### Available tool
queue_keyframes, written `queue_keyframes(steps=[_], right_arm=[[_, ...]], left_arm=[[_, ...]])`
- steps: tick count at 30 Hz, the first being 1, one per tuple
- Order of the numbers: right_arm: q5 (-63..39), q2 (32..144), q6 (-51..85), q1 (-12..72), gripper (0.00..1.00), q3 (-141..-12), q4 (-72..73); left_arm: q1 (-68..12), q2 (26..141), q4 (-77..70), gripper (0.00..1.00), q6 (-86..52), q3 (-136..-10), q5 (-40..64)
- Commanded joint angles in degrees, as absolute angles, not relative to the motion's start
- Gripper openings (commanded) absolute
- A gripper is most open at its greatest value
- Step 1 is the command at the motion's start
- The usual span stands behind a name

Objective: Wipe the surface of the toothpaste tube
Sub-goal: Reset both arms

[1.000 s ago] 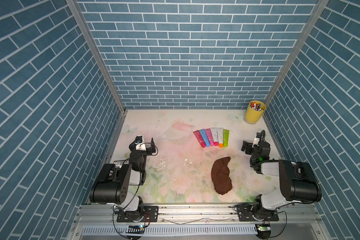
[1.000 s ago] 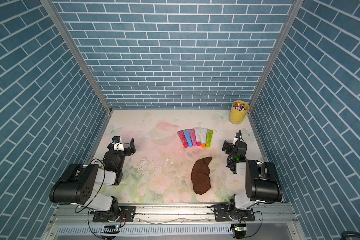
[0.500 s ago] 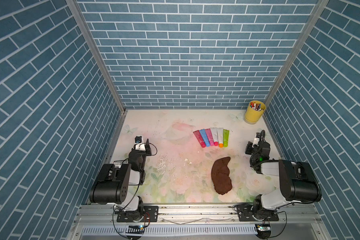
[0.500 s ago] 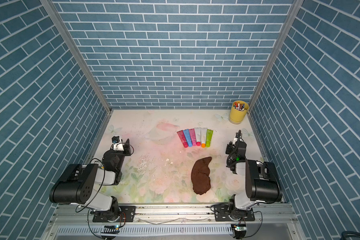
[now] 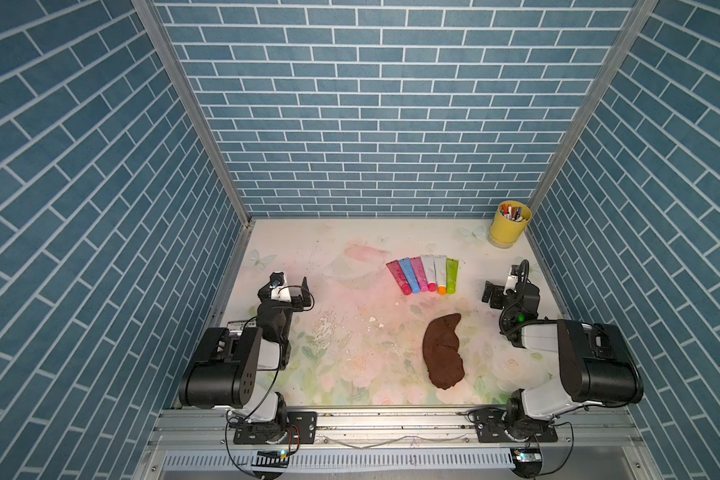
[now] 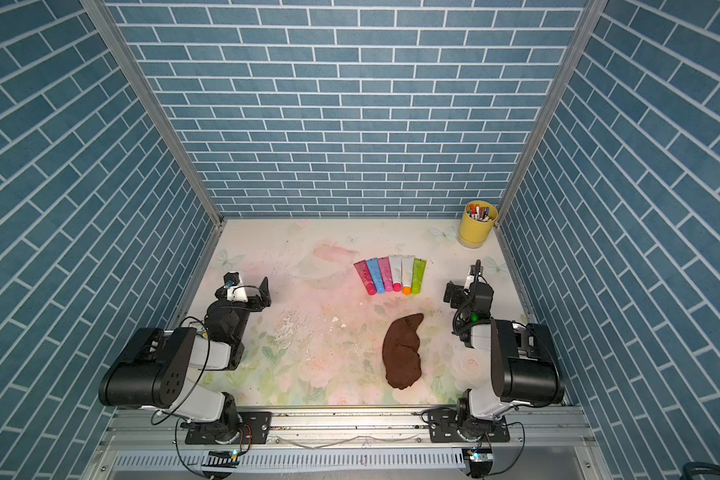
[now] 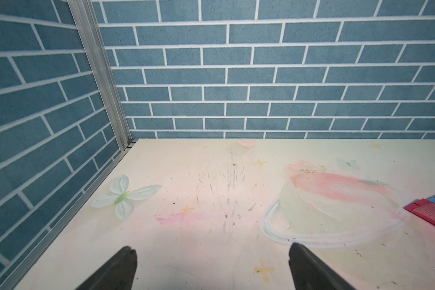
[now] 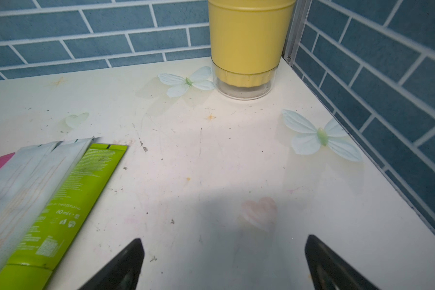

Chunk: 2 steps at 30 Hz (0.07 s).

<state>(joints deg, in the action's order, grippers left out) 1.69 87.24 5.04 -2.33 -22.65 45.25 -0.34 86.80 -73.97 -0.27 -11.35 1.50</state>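
Observation:
Several toothpaste tubes (image 5: 422, 275) (image 6: 390, 275) lie side by side at mid-table in both top views: red, blue, pink, two white and green. A brown cloth (image 5: 443, 351) (image 6: 403, 351) lies crumpled in front of them. My left gripper (image 5: 290, 286) (image 7: 212, 251) rests open at the left side, far from the tubes; only the red and blue tubes' ends show at the edge of its wrist view. My right gripper (image 5: 503, 286) (image 8: 224, 241) is open and empty just right of the green tube (image 8: 73, 195).
A yellow cup (image 5: 509, 224) (image 8: 246, 42) with pens stands in the back right corner. Blue brick walls close in the back and both sides. Crumbs and smears (image 5: 329, 324) mark the floral tabletop left of the cloth.
Both grippers narrowed half a second ago and now stand wide open again. Neither arm has shifted; the tubes and cloth lie as before.

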Motion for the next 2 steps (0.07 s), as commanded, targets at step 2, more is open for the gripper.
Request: queue_keyframes(steps=[2], right_arm=[[1.6,87.6,2.2,-2.0,0.99,-23.1,46.7]], left_arm=[[-0.2,87.1,-74.1,1.0,-0.1,-12.1,1.7]])
